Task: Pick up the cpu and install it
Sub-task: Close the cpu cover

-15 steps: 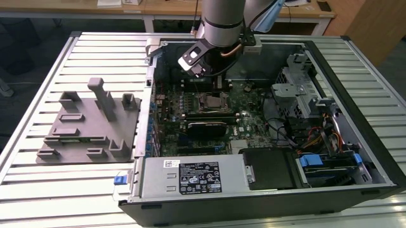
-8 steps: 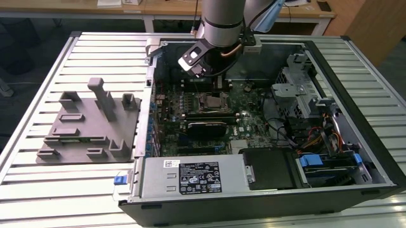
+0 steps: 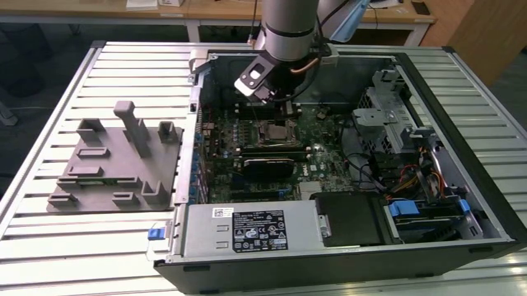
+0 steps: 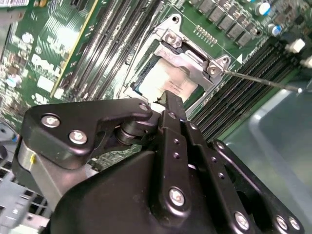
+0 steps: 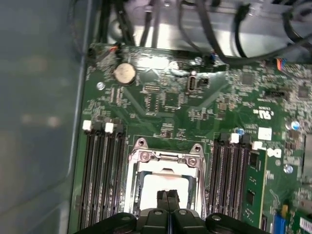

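The cpu is a silver-white square lying flat inside the metal-rimmed socket frame on the green motherboard; it shows in both wrist views, cpu and socket frame. My gripper hangs just over the cpu's near edge, its two black fingers pressed together with nothing between them. In the second wrist view the gripper tip points down at the chip. In the exterior view the gripper stands inside the open computer case above the socket.
Memory slots flank the socket on both sides. A grey plastic holder block with upright posts rests on the slatted table at the exterior view's left. The case holds a power supply, drive bays and cables.
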You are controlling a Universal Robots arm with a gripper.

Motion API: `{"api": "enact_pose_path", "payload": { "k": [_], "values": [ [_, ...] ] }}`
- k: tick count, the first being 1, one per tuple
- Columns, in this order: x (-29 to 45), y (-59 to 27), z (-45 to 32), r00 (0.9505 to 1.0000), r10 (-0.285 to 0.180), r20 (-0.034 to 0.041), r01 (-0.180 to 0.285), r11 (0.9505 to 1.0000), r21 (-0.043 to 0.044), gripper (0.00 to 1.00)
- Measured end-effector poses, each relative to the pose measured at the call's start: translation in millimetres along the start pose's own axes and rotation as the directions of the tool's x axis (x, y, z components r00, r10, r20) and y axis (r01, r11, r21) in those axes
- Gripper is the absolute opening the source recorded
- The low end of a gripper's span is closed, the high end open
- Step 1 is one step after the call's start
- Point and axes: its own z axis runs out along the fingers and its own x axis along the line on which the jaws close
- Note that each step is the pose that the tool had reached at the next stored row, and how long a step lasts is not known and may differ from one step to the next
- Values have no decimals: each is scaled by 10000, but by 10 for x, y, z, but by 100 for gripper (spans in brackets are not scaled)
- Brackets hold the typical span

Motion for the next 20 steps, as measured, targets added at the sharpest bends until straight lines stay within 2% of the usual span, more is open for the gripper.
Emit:
{"api": "enact_pose_path", "payload": {
  "k": [2, 5, 8, 10, 13, 16, 20],
  "values": [
    [0, 0, 0, 9994, -359, -9, 359, 9994, 1, 11],
    [0, 0, 1, 9958, -914, -24, 914, 9958, 1, 11],
    [0, 0, 1, 9894, -1450, -38, 1450, 9894, 1, 11],
    [0, 0, 2, 9834, -1815, -49, 1815, 9834, 0, 11],
    [0, 0, 2, 9722, -2343, -63, 2343, 9722, -2, 11],
    [0, 0, 2, 9581, -2863, -77, 2863, 9581, -4, 11],
    [0, 0, 3, 9343, -3565, -96, 3565, 9343, -9, 11]
  ]
}}
